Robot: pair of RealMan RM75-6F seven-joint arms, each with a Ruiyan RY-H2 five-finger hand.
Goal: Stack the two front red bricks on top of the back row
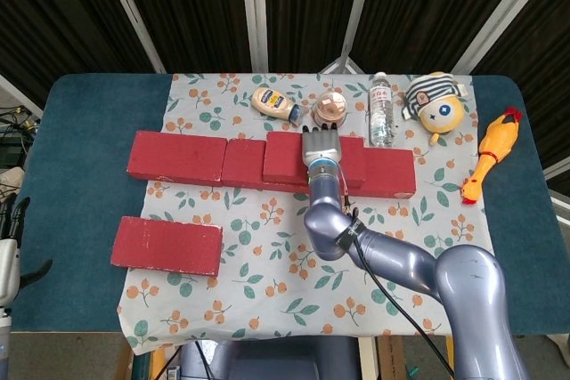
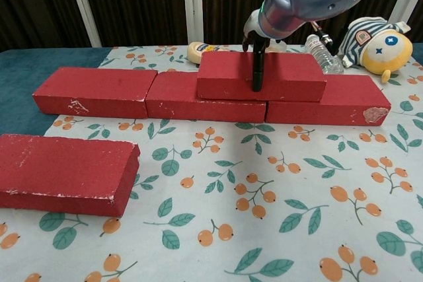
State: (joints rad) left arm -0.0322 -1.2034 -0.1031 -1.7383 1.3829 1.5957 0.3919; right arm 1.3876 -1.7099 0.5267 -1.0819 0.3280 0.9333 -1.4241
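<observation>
- Brick one [image 2: 262,76], upper tier: we see it resting on the back row [image 2: 152,94], bridging the middle and right bricks, with the right hand [image 1: 321,146] gripping it, palm on top and thumb [image 2: 257,70] down the front face.
- Fingers: closed around this brick from above; the far-side contact is hidden in both views.
- Advice for the step in hand: we judge the placement nearly complete, so we would check the brick sits flat and parallel to the row, then open the fingers fully before lifting straight up, lest a dragging thumb pull the brick toward 6 o'clock.
- Brick two [image 1: 166,246]: it lies flat on the cloth [image 1: 267,291] at about 8 o'clock from the stack, well apart from the row, not yet moved.
- Left hand [image 1: 7,260]: only partly visible at the table's 9 o'clock edge; its fingers are open.
- Hazard: bottle [image 1: 380,109] and mayonnaise [image 1: 274,102] are just behind the row at 12 o'clock.
</observation>
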